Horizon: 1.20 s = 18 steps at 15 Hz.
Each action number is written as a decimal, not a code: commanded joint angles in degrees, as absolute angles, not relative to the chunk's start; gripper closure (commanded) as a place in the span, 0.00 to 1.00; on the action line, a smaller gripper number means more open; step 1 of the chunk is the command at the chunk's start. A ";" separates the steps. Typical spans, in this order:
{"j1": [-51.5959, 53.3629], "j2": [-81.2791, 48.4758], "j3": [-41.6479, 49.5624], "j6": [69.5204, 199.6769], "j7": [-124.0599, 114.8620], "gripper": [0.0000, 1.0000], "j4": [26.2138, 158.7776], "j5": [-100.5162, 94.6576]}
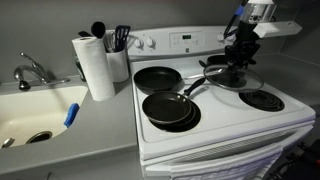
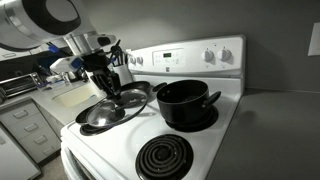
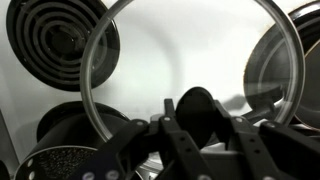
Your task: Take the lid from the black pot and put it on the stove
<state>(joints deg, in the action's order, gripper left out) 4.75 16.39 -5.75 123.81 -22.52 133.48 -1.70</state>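
My gripper [image 2: 107, 88] is shut on the dark centre knob of the round glass lid [image 2: 103, 113] and holds it slightly tilted, low over the white stove [image 2: 110, 150]. In the wrist view my fingers [image 3: 195, 122] clamp the knob, and the white stove top shows through the lid's glass [image 3: 190, 50]. The black pot [image 2: 185, 103] stands uncovered on a burner, apart from the lid. In an exterior view my gripper [image 1: 238, 62] hangs over the far side of the stove [image 1: 230, 125].
Two black frying pans [image 1: 168, 108] [image 1: 157, 77] sit on the burners nearest the sink [image 1: 35, 115]. A bare coil burner [image 2: 165, 157] is at the front. A paper towel roll [image 1: 96, 66] and a utensil holder [image 1: 118, 60] stand on the counter.
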 commanded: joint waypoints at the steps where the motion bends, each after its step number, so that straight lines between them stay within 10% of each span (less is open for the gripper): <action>1: 4.66 17.98 -5.90 118.02 -19.11 0.86 130.94 0.99; 18: 3.76 9.57 -4.47 111.89 -11.77 0.86 132.42 7.82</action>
